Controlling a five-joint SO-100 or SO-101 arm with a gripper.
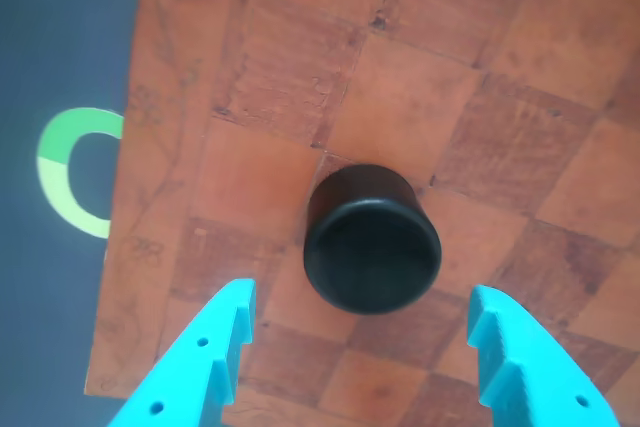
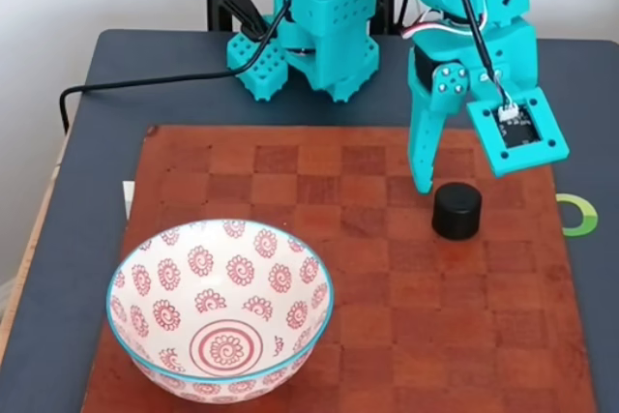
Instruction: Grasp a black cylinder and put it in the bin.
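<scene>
A dark grey bench (image 2: 87, 181) carries a reddish wooden checkerboard (image 2: 290, 191), with a pale wall behind. The black cylinder (image 2: 456, 211) stands upright on the board near its right edge in the fixed view, well apart from the bin (image 2: 131, 268), which sits at the board's lower left with its bottom rim just inside the picture's edge. The teal tool (image 1: 360, 342) hangs over the cylinder with its fingers (image 1: 225, 347) part open, one on each side and neither touching it; in the other view the cylinder (image 1: 372, 247) lies just ahead of their tips. A green ring (image 1: 65, 172) on the bench is half hidden by the board's edge. The arm's upper part runs out of the top of the fixed view.
</scene>
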